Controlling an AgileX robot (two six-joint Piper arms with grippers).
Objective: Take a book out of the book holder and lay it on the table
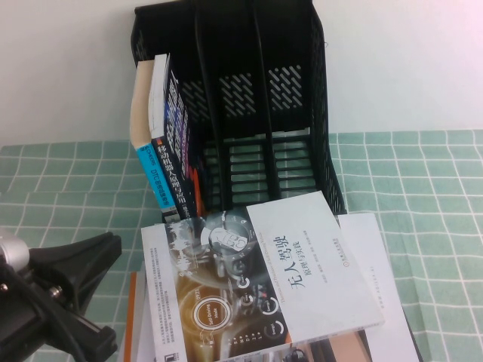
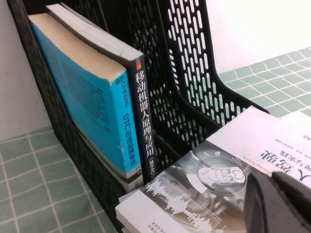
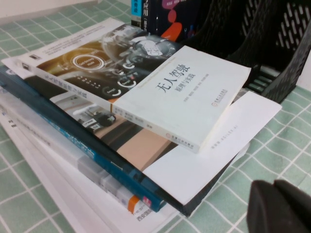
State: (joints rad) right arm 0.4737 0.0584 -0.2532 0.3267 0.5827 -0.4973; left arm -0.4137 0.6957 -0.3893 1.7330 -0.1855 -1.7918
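1. The book (image 1: 302, 264) lies flat, cover up, on top of a stack of other books and a large white brochure (image 1: 381, 302), just in front of the book holder (image 1: 234, 113).
2. The book holder stands upright at the far middle of the bench (image 1: 423, 181); one blue-spined and one black-spined book lean in its left slot.
3. The left hand (image 2: 279, 201) is at the near left, close over the book's near edge; its fingers are pressed together.
4. The right hand (image 3: 282, 208) hangs near the stack's right side with its fingers pressed together, holding nothing.
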